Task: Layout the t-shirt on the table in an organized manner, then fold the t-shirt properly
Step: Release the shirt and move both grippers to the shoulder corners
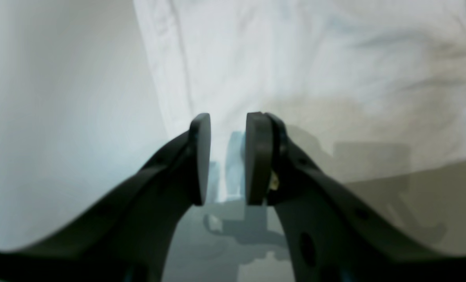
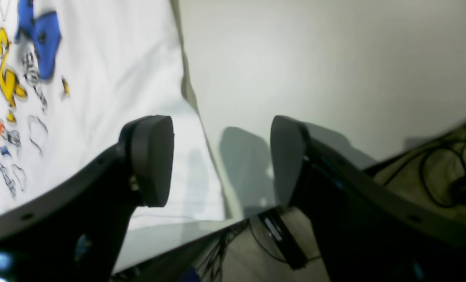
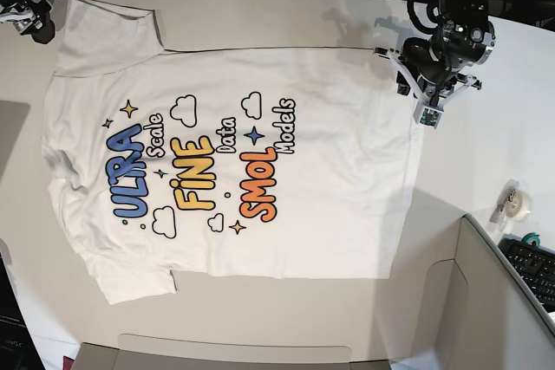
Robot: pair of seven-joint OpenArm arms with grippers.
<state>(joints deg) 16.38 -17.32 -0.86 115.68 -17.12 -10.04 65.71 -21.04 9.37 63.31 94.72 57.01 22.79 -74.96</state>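
smooth white cotton t-shirt [image 3: 234,162] flat on glossy table [image 3: 486,153].

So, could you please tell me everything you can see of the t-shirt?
The t-shirt is white, soft cotton by its look, short-sleeved, spread flat and print-up on the table. It reads ULTRA in blue, FINE in yellow, SMOL in orange, among clouds and stars. Light wrinkles remain; neither gripper visibly holds it.
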